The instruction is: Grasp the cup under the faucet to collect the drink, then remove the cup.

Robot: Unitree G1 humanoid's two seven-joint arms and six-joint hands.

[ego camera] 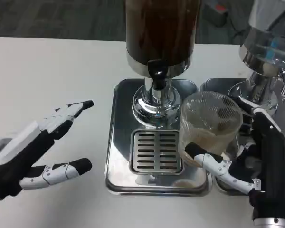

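Note:
A clear ribbed cup (210, 124) with a little brown drink at its bottom is gripped by my right hand (256, 161), whose fingers (213, 164) wrap its lower side. The cup is lifted off the steel tray, to the right of the drip grille (156, 151) and of the black faucet (157, 76). The faucet belongs to a dispenser (161, 33) filled with dark drink. My left hand (35, 145) hovers open over the white table, left of the tray, fingers spread and pointing right.
The steel drip tray (121, 137) sits under the dispenser's chrome base (154, 104). A second dispenser (268, 52) with clear liquid stands at the right on its own tray, close behind my right hand. White table surface stretches to the left.

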